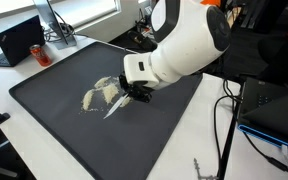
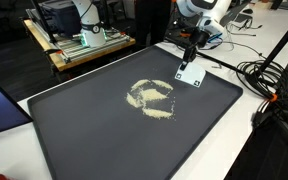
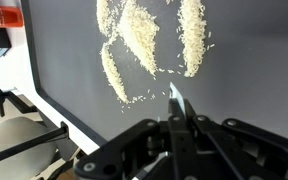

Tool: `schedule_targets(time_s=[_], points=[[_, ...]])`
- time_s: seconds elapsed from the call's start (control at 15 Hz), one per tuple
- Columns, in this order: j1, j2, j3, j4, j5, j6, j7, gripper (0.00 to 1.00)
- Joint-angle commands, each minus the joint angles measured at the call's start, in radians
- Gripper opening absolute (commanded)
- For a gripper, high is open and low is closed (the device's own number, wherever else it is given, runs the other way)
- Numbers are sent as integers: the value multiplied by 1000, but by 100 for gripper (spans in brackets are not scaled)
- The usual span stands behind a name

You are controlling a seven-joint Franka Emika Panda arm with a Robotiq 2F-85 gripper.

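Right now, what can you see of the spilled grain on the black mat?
The grain is pale, cream-coloured, rice-like, loose and dry-looking. It lies near the middle of the black mat, spread thin in several curved streaks with bare mat between and stray grains around. Only the mat visibly touches it. The white card held in the pincer stands beside it, apart from the streaks.

Observed on white table (image 1: 199, 130): dark mat (image 1: 54, 110) bearing pale grain streaks (image 1: 102, 95); laptop (image 1: 19, 40) and red can (image 1: 40, 55) beside its corner.
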Motion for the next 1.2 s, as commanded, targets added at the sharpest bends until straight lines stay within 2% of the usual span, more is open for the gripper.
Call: schedule_targets(time_s=[0.0, 0.33, 0.67, 0.93, 1.13], points=[[-41, -31, 29, -2, 25, 10, -82, 1], [-156, -117, 62, -43, 144, 101, -299, 1], [-292, -181, 75, -46, 348, 151, -601, 1], [-401, -199, 90, -9, 510, 93, -856, 1], [-463, -198, 93, 28, 592, 10, -1007, 1]])
